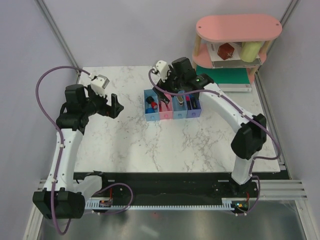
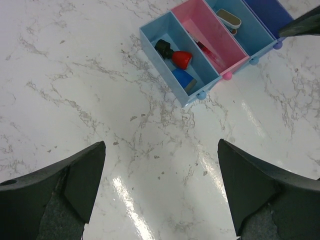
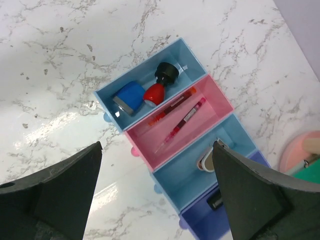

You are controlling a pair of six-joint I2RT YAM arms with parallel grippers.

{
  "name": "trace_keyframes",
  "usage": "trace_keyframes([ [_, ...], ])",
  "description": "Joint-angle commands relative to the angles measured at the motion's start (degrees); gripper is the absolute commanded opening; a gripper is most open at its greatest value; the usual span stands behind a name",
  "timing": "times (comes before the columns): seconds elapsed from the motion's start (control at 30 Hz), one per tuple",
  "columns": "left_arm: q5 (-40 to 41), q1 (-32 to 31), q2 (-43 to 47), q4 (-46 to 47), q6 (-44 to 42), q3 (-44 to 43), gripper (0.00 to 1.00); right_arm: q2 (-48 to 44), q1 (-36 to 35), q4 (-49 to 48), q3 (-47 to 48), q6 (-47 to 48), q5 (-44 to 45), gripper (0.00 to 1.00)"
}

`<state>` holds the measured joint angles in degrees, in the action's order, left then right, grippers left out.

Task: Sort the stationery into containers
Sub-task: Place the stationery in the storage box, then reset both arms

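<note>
Our right end effector hangs wide over the containers (nothing held). We should rise straight, clearing their rims.

place: probably a robot lab cell | evidence: plain walls, aluminium frame, marble-look table

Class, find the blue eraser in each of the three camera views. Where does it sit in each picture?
Top external: blue eraser, centre, slightly left, just left of the pink bin.
Left wrist: upper middle.
Right wrist: left of centre.
Shared landmark: the pink bin alongside it.
</note>
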<state>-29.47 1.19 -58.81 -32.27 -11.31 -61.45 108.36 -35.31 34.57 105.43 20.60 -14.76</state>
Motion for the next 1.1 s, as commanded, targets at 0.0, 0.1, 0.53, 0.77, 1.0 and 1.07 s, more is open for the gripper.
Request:
trace_keyframes([
  [0.0, 0.03, 0.30, -5.08, -10.25, -0.02, -9.38, 1.00, -9.62, 1.29, 2.26, -7.49, -1.88, 1.49, 0.98],
  [0.1, 1.61, 0.30, -4.83, -12.29, -0.21, -10.62, 1.00, -14.74, 3.66, 6.73, -10.15, -2.49, 0.01, 0.98],
  [0.53, 0.64, 0.30, 3.08, -15.71, -2.40, -9.30, 1.00, -40.32, 11.58, 10.08, -26.23, -2.06, 8.08, 0.98],
  [0.77, 1.26, 0.30, 6.95, -18.35, -2.67, -8.69, 1.00, -47.00, 12.02, 10.69, -30.98, -1.79, 10.64, 0.98],
  [1.0, 0.82, 0.30, 5.63, -16.86, -1.35, -9.39, 1.00, -47.80, 12.02, 9.65, -33.53, -2.58, 7.91, 0.98],
  [1.07, 0.73, 0.30, 5.37, -16.25, -1.17, -9.30, 1.00, -48.32, 11.93, 8.51, -34.50, -2.67, 7.82, 0.98],
])
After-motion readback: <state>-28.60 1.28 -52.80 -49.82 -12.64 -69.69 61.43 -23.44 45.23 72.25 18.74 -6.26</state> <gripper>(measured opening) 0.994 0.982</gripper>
